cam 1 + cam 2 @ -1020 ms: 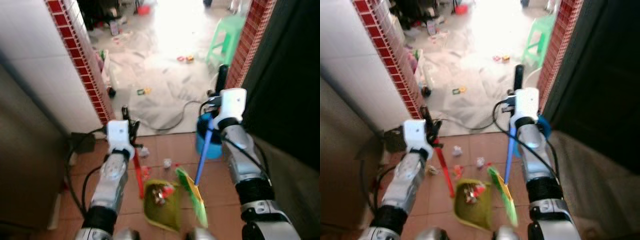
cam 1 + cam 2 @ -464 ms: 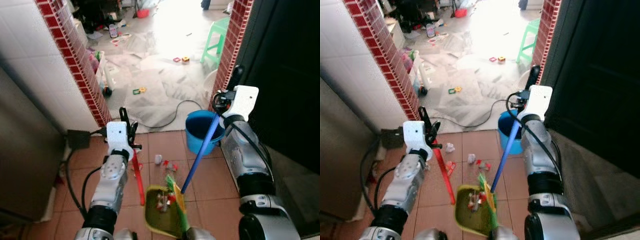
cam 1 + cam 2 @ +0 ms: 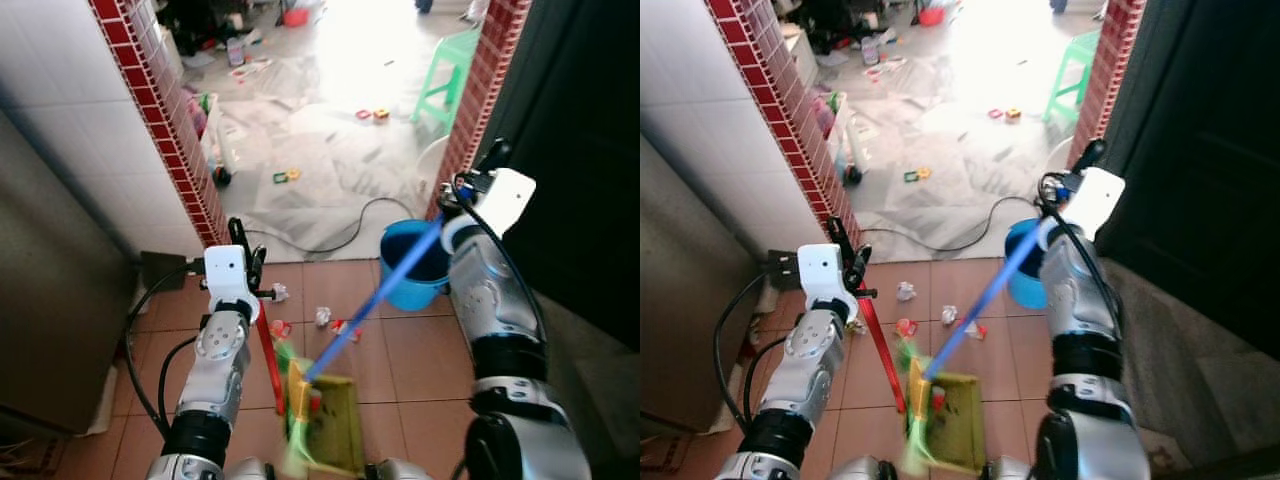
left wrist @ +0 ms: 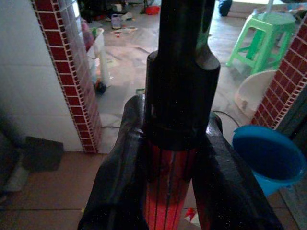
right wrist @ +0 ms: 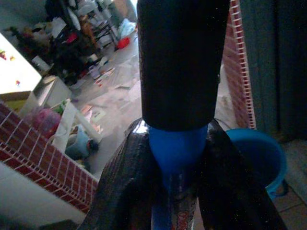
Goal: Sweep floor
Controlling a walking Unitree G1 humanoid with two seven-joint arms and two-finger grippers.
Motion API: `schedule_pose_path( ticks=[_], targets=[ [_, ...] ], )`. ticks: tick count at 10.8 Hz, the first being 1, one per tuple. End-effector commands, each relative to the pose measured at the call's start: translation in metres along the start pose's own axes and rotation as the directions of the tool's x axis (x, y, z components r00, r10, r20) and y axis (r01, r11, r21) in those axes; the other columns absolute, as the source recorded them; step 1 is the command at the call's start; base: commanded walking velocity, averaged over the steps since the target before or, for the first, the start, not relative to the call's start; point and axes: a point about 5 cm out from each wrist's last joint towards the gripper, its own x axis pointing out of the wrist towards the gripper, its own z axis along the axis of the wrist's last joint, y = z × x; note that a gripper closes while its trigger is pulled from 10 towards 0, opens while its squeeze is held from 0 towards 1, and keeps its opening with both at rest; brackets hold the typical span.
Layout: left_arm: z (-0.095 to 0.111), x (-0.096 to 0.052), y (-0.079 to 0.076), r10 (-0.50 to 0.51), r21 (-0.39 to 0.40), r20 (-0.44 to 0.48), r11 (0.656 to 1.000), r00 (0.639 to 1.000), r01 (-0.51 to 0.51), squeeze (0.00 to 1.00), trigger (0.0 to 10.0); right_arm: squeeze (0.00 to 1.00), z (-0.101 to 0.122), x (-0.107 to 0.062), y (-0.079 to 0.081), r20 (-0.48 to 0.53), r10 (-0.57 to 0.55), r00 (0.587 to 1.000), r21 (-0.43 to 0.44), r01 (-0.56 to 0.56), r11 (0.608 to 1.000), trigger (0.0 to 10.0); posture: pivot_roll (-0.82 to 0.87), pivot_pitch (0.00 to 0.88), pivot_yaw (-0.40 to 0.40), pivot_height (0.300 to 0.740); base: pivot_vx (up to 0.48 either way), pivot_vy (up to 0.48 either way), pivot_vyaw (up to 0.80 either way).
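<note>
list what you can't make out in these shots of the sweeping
- Broom head: smeared by motion blur in both eye views.
- Dustpan: contents hidden by the blur.
- Floor scraps: too small to identify.
- Bucket: inside too dark; the broom handle crosses it.
- Back room clutter: too dark and far off.

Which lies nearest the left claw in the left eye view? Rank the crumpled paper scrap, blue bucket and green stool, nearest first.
From the left claw, which grips the red dustpan handle:
1. Crumpled paper scrap, on the tiles just to its right.
2. Blue bucket, farther right, by the doorway.
3. Green stool, far ahead in the bright room.
</note>
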Motion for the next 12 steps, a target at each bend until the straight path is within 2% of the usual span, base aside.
schedule_pose_path(
  ticks=[1,3,5,6,8,9,10,11,12],
  targets=[
    [0.015,0.005,-0.005,-0.010,-0.033,0.069,0.999,0.998,0.013,0.00,10.0,0.00,0.011,0.002,0.008,0.024,0.028,0.999,0.045,-0.029,0.999,10.0,-0.15,0.000,0.065,0.740,0.000,0.000,0.00],
    [0.013,0.005,-0.003,-0.006,-0.040,0.059,0.999,0.998,0.009,0.00,10.0,0.00,0.017,0.002,0.009,0.072,0.083,0.994,-0.073,-0.078,0.994,10.0,-0.15,0.000,0.065,0.740,0.000,0.000,0.00],
    [0.012,0.005,0.000,-0.004,-0.042,0.054,0.999,0.999,0.007,0.00,10.0,0.00,0.023,0.000,0.011,0.107,0.150,0.983,-0.188,-0.128,0.974,10.0,-0.15,0.000,0.064,0.740,0.000,0.000,0.00],
    [0.011,0.005,0.001,-0.004,-0.043,0.052,0.999,0.999,0.006,0.00,10.0,0.00,0.025,0.000,0.012,0.114,0.161,0.980,-0.198,-0.137,0.971,10.0,-0.15,0.000,0.064,0.740,0.000,0.000,0.00],
    [0.009,0.006,0.002,-0.006,-0.040,0.038,0.999,0.999,0.008,0.00,10.0,0.00,0.039,0.003,0.016,0.159,0.187,0.969,-0.134,-0.166,0.977,10.0,-0.16,0.000,0.064,0.740,0.000,0.000,0.00],
    [0.007,0.006,0.002,-0.011,-0.040,0.032,0.999,0.999,0.012,0.00,10.0,0.00,0.043,0.006,0.014,0.164,0.164,0.973,-0.068,-0.155,0.986,10.0,-0.16,0.000,0.063,0.740,0.000,0.000,0.00],
    [0.005,0.005,0.000,-0.018,-0.042,0.026,0.999,1.000,0.019,0.00,10.0,0.00,0.050,0.011,0.010,0.165,0.112,0.980,0.056,-0.123,0.991,10.0,-0.16,0.000,0.063,0.740,0.000,0.000,0.00],
    [0.005,0.005,-0.001,-0.021,-0.042,0.025,0.999,0.999,0.022,0.00,10.0,0.00,0.054,0.014,0.007,0.163,0.089,0.983,0.130,-0.111,0.985,10.0,-0.16,0.000,0.062,0.740,0.000,0.000,0.00],
    [0.004,0.005,-0.002,-0.025,-0.044,0.022,0.999,0.999,0.026,0.00,10.0,0.00,0.066,0.016,0.005,0.209,0.098,0.973,0.091,-0.120,0.989,10.0,-0.16,0.000,0.062,0.740,0.000,0.000,0.00]
  ],
)
